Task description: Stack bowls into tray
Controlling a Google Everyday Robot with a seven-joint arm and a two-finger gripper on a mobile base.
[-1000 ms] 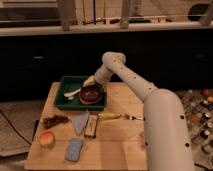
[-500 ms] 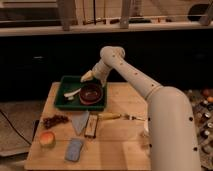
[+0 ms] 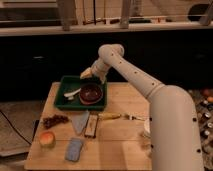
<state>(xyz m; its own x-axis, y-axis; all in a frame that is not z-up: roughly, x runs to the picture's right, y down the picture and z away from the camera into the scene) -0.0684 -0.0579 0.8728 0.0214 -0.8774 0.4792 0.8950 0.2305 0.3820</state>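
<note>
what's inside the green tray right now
The dark green rectangular tray holds a maroon-brown round bowl and a pale object beside it. Anything under the bowl is hidden. The tool hovers above the tray's back edge.

A dark green rectangular tray with raised sloping sides is seen at the far left part of the wooden table, its long side running left to right. Inside it, toward the right half, a dark maroon-brown round bowl is set upright, its rim ringed by an orange-red edge, so that the two bowls appear to be nested one in the other; whether they are truly stacked cannot be told. A pale object is also seen in the tray's left part, beside the bowl. The gripper is held above the tray's far edge, just beyond the bowl and apart from it.
</note>
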